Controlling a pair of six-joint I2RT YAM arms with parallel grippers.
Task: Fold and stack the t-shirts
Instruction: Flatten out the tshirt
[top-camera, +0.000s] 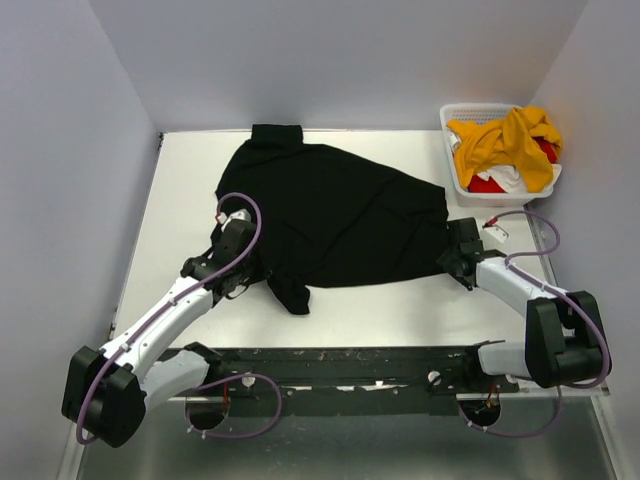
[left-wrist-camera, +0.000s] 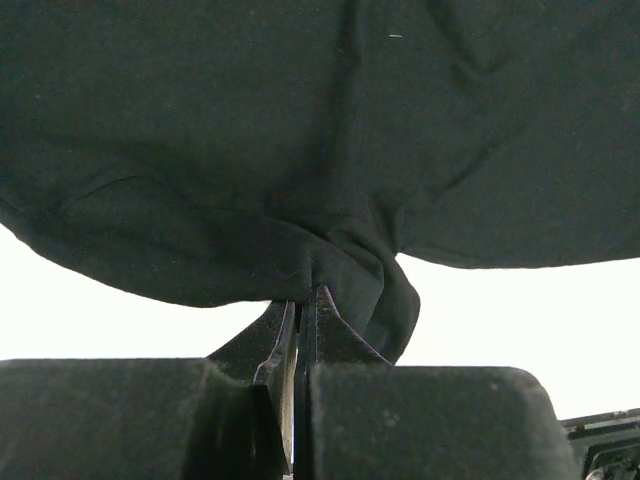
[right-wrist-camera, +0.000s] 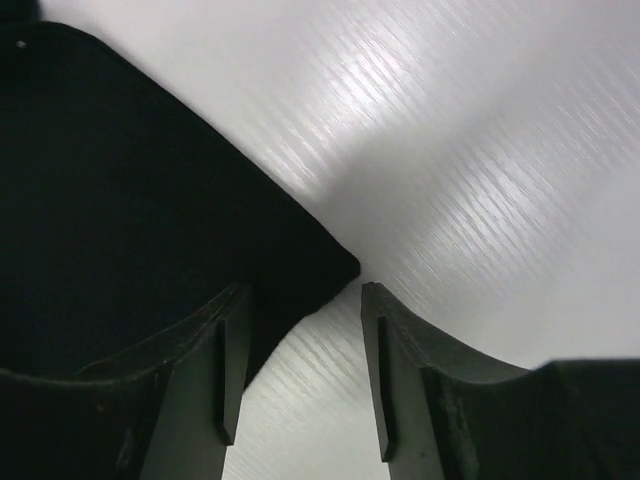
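A: Left arm (top-camera: 165, 315)?
B: Stretched forward and to its right, left tool (left-wrist-camera: 300, 305) pinched shut on a fold of the black t-shirt (left-wrist-camera: 300, 120).
A: Right arm (top-camera: 515, 285)?
B: Angled inward toward its left, right tool (right-wrist-camera: 304, 292) low, jaws parted with a clear gap, clamping nothing.

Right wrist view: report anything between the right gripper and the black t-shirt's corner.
Nothing visible does. The black t-shirt has its corner lying on the table, right at the mouth of the right gripper, whose jaws stand parted.

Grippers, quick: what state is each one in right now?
Left gripper: shut on a bunched fold of the black t-shirt.
Right gripper: open, jaws straddling the shirt's corner, nothing gripped yet.
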